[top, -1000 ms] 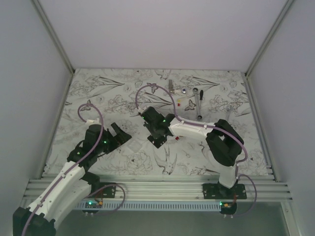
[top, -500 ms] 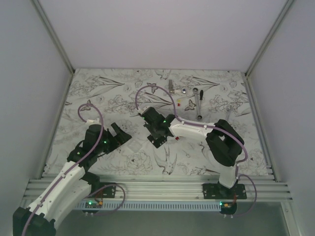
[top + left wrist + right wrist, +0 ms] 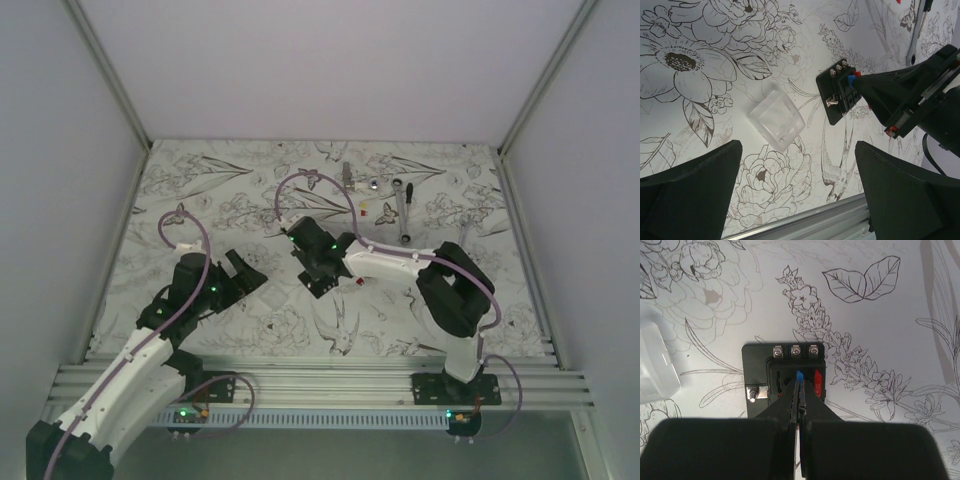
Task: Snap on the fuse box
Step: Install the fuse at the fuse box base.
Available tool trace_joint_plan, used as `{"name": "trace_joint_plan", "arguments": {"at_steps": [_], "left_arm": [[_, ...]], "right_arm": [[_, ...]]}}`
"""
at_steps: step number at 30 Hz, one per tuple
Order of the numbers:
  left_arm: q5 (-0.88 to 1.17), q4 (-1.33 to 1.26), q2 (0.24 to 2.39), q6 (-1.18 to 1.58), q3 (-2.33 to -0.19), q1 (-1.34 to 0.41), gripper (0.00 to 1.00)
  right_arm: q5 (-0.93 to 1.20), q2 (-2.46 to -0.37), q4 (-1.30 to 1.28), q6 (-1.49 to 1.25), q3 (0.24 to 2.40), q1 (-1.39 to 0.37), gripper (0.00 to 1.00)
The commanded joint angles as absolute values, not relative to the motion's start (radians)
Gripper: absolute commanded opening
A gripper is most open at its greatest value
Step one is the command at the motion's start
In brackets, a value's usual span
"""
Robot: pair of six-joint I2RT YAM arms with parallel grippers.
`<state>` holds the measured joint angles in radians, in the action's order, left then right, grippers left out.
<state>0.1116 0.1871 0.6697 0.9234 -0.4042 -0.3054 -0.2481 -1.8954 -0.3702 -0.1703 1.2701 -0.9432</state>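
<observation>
The fuse box (image 3: 759,366) is a black square block flat on the flowered mat, with three screws at its far edge and a red fuse (image 3: 818,382) seated in it. My right gripper (image 3: 798,387) is right above it, shut on a blue fuse (image 3: 799,376) whose tip is at the box's middle slot. The box also shows in the top view (image 3: 322,287) and in the left wrist view (image 3: 836,95). My left gripper (image 3: 797,200) is open and empty, to the left of the box in the top view (image 3: 245,272).
A clear plastic cover (image 3: 776,123) lies on the mat between my left gripper and the fuse box, also at the left edge of the right wrist view (image 3: 655,372). A silver ratchet wrench (image 3: 402,212) and small loose parts (image 3: 364,210) lie at the back.
My right gripper has edged slightly toward the far side over the fuse box with the blue fuse. The left arm has not moved.
</observation>
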Motion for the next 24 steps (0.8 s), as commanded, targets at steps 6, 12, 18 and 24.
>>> {"name": "trace_joint_plan", "arguments": {"at_steps": [6, 12, 18, 24], "left_arm": [[0.127, 0.196, 0.678, 0.919, -0.404, -0.298, 1.00], [0.129, 0.193, 0.691, 0.917, -0.405, -0.298, 1.00], [0.154, 0.186, 0.712, 0.914, -0.411, -0.298, 1.00], [0.160, 0.173, 0.727, 0.917, -0.412, -0.301, 1.00]], "right_arm": [[-0.187, -2.098, -0.578, -0.192, 1.339, -0.903, 0.00], [-0.189, -2.076, -0.615, -0.206, 1.302, -0.899, 0.00], [-0.198, -2.004, -0.710, -0.208, 1.318, -0.899, 0.00], [-0.183, -2.024, -0.750, -0.220, 1.369, -0.895, 0.00]]}}
